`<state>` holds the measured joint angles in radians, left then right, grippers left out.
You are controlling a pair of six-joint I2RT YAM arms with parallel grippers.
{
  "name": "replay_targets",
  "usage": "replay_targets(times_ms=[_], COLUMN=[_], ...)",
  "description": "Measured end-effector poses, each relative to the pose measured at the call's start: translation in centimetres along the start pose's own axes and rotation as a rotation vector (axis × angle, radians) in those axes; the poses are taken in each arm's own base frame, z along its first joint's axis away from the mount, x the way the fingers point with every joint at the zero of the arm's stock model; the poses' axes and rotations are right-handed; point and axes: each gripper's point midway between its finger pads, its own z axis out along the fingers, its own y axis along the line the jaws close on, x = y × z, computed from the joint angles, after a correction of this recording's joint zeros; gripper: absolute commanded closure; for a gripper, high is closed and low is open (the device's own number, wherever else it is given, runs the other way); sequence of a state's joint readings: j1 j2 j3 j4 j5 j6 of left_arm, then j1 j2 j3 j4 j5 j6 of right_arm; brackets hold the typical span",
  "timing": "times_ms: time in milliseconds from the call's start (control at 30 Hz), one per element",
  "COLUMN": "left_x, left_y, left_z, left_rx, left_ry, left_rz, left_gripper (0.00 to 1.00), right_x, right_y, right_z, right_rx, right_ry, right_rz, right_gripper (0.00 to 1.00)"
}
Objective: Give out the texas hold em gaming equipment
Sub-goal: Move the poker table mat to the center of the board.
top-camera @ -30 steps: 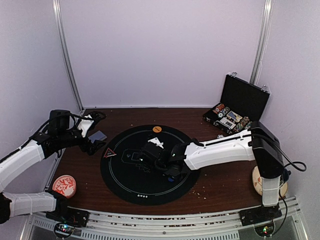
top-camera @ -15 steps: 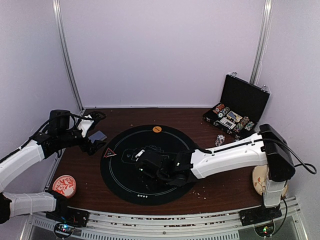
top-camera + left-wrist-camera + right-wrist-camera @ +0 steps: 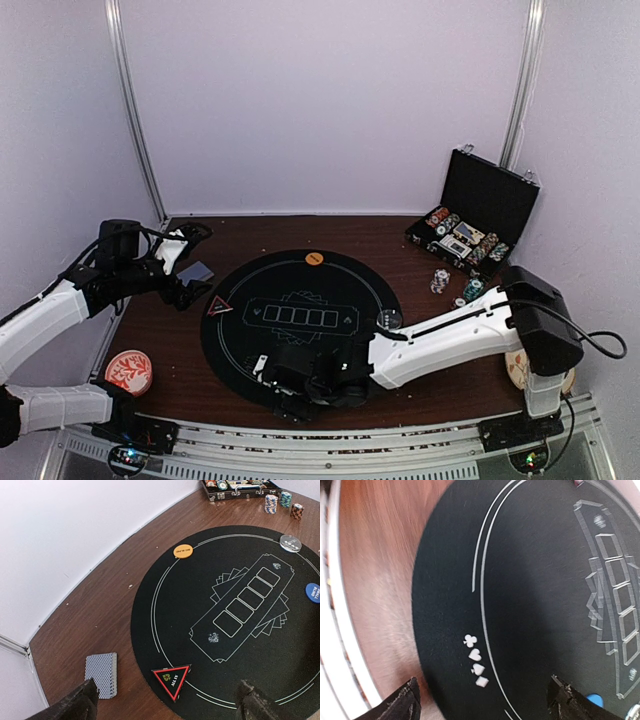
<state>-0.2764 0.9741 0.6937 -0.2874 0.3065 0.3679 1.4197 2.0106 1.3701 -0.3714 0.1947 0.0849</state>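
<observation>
- Railing (image 3: 330, 440) of pale metal is running along the near edge of the dark wooden bench (image 3: 150, 325), which is carrying scattered crumbs.
- Right claw (image 3: 484, 690) is hovering over the near rim of the round black mat (image 3: 240, 335), beside four white suit marks. Its fingers are spread wide with nothing between them.
- A red-and-white dish (image 3: 129, 370) is sitting at the near left.
- Left claw (image 3: 167, 695) is hanging over the mat's left edge, fingers wide apart and empty.
- The red triangle marker (image 3: 171, 679) is lying on that edge, and the grey-blue cards (image 3: 101, 674) are lying just off it on the wood.
- A blue disc (image 3: 313, 592) and a clear disc (image 3: 290, 541) are resting on the mat's right side, while an orange disc (image 3: 314, 258) is sitting at its far rim.
- Three chip stacks (image 3: 271, 503) are standing before the open case (image 3: 470, 235) of chips at the far right.
- Pale walls (image 3: 320, 100) with metal uprights (image 3: 135, 110) are closing in the bench.
</observation>
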Motion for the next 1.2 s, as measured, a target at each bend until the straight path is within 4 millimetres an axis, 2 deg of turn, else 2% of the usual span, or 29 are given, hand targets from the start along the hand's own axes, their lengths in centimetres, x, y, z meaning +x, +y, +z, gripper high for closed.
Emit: replay_targets(times_ms=[67, 167, 333, 400, 467, 700, 900, 1033, 1200], left_x=[0.0, 0.0, 0.0, 0.0, 0.0, 0.0, 0.1, 0.2, 0.2], left_y=[0.0, 0.0, 0.0, 0.0, 0.0, 0.0, 0.0, 0.0, 0.0], left_z=[0.0, 0.0, 0.0, 0.0, 0.0, 0.0, 0.1, 0.2, 0.2], left_rx=[0.000, 0.000, 0.000, 0.001, 0.001, 0.001, 0.002, 0.004, 0.004], left_ry=[0.000, 0.000, 0.000, 0.000, 0.000, 0.000, 0.003, 0.007, 0.007], left_rz=[0.000, 0.000, 0.000, 0.000, 0.000, 0.000, -0.001, -0.002, -0.002], left_gripper=[0.02, 0.02, 0.02, 0.02, 0.02, 0.02, 0.02, 0.02, 0.02], right_x=[1.0, 0.2, 0.2, 0.1, 0.1, 0.3, 0.5, 0.6, 0.8], right_y=[0.4, 0.6, 0.7, 0.7, 0.6, -0.1, -0.4, 0.1, -0.2], right_z=[1.3, 1.4, 1.9, 2.0, 2.1, 2.8, 3.0, 2.9, 2.8], right_rx=[-0.004, -0.013, -0.012, -0.012, -0.012, -0.052, -0.066, -0.077, -0.064], right_ry=[0.033, 0.018, 0.021, 0.020, 0.021, 0.027, 0.030, 0.023, 0.009], right_rz=[-0.022, -0.029, -0.039, -0.036, -0.028, 0.022, 0.020, -0.004, -0.018], right_gripper=[0.12, 0.12, 0.16, 0.23, 0.36, 0.62, 0.71, 0.91, 1.00])
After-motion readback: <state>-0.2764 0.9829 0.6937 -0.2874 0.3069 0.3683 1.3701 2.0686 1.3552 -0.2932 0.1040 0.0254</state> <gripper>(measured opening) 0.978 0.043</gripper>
